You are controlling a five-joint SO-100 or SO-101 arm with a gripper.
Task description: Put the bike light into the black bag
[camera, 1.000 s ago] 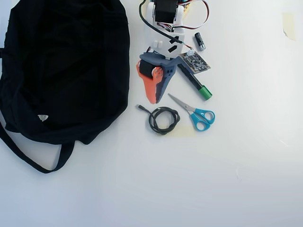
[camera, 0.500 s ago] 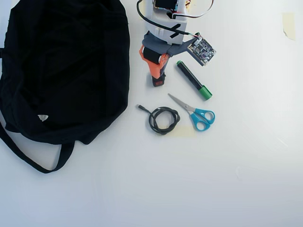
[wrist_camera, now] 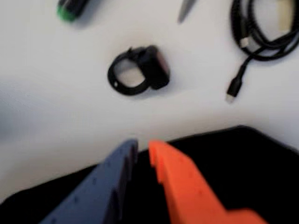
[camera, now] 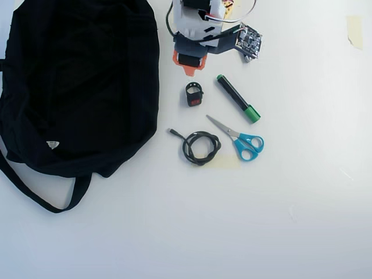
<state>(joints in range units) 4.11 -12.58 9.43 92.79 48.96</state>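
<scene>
- The hand (wrist_camera: 142, 149) is hovering nearly clenched, grasping nothing.
- The bike light (camera: 194, 95) is lying on the counter (camera: 279, 209) just ahead of its fingertips, strap loop nearest them.

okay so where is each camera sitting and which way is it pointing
Overhead view: fixed above, looking straight down at the white table and black bag; the arm and gripper enter at top.
Wrist view: rides on the arm, looking past the fingertips at the table.
Both show the bike light, the coiled cable and the green-capped marker.
</scene>
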